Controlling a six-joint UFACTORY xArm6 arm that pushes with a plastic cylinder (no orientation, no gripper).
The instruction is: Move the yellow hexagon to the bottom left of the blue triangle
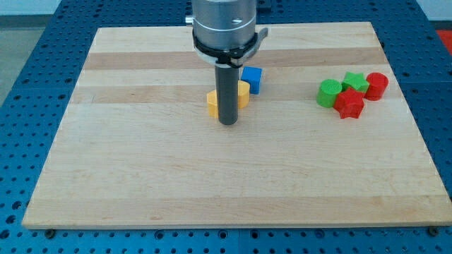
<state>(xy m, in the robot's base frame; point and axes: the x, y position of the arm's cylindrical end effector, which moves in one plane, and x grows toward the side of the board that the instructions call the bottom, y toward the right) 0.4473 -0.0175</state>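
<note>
Look at the wooden surface (141,176): your arm comes down from the view's top, and the dark rod ends with my tip (227,123) resting a little above the middle of the board. There is no tool that opens or closes here, only that straight rod, and it has hold of nothing.

The yellow hexagon (213,103) lies just at the rod's left side as you see it, partly hidden behind the rod, so close that it looks to be touching, though you cannot be sure of contact. A second yellow block (243,93) shows on the rod's right side, a little higher in the view; its shape is too covered to make out. Above and to the right of that sits the blue block (251,79), close to the yellow one. From this angle it reads more as a small cube than a triangle.

Well apart, toward the view's right, you have a tight cluster: a green cylinder (328,93), a green star (355,82), a red star (349,104) in front, and a red cylinder (376,85) at the far right. They sit pressed close together.
</note>
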